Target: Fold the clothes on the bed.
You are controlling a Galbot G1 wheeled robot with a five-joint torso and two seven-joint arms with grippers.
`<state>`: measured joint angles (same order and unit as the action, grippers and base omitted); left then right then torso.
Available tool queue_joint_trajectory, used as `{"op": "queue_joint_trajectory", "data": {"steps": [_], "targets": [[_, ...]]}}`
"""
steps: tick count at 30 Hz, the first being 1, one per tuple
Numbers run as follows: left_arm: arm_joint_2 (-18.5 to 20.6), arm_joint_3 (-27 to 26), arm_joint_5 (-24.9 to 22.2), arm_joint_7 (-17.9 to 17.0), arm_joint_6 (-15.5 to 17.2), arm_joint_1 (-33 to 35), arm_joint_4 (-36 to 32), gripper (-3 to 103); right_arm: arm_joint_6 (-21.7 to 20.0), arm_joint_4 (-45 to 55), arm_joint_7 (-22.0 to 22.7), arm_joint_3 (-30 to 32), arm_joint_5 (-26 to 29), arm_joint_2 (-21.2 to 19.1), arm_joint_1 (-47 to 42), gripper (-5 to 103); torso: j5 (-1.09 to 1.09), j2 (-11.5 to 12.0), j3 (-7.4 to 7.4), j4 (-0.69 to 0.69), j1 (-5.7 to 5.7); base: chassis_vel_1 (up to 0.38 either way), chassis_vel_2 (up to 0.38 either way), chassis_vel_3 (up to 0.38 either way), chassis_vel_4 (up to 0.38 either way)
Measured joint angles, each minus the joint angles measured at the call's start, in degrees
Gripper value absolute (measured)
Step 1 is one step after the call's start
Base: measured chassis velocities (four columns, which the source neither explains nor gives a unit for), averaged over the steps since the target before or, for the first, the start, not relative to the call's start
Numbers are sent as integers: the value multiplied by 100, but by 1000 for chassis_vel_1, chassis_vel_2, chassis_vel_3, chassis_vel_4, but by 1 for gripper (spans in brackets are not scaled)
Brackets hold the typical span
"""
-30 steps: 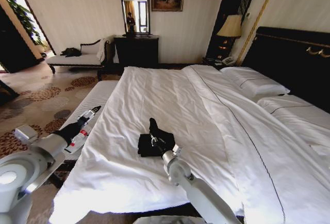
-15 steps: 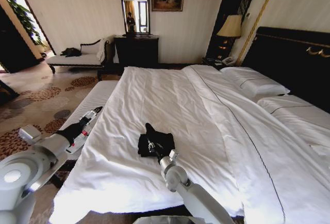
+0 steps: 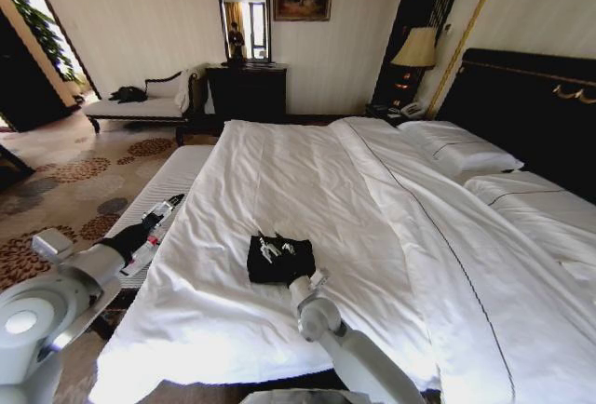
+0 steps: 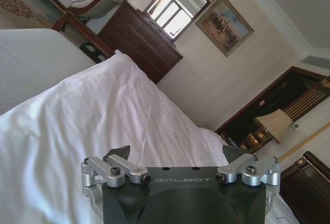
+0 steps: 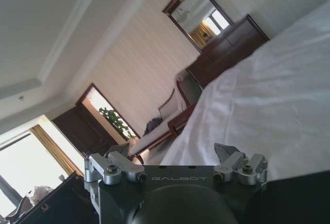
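Pulled back off the black T-shirt [image 3: 280, 259] in the last second, right gripper [image 3: 306, 282] now just above its middle with fingers spread and empty, leaving it a compact folded square on the bed [image 3: 307, 181]; left gripper [image 3: 168, 207] idle, jaws apart, over the bench [image 3: 160, 192]

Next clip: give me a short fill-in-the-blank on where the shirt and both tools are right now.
1. The black T-shirt lies folded into a small bundle on the white ____ of the bed.
2. The right tool sits directly above the ____.
3. The left tool hovers off the bed's edge, above the ribbed ____.
4. In both wrist views each tool's fingers are spread ____.

Missing words: duvet; T-shirt; bench; open
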<state>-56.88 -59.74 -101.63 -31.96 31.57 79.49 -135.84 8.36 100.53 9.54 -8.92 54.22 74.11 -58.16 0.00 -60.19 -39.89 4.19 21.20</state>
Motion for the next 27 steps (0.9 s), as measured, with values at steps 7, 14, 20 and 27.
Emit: {"op": "queue_joint_trajectory", "data": {"steps": [7,14,20,27], "targets": [[-19,3,33,2,0,29,-9,100,-164,-737,105,-296,119,239,447,100,-1,0,0,-1,0,0,0,0,0],[-54,-117,57,10,1,162,-54,100,-22,-1638,-131,-590,17,583,851,100,-1,0,0,0,0,0,0,0,0],[-47,-295,45,13,-9,249,-94,100,54,-1872,-236,-903,-70,770,883,100,-1,0,0,0,0,0,0,0,0],[-78,-364,64,24,-23,319,-90,100,591,-1534,-764,-1465,-670,561,544,100,-1,0,0,-1,-1,0,0,0,0]]}}
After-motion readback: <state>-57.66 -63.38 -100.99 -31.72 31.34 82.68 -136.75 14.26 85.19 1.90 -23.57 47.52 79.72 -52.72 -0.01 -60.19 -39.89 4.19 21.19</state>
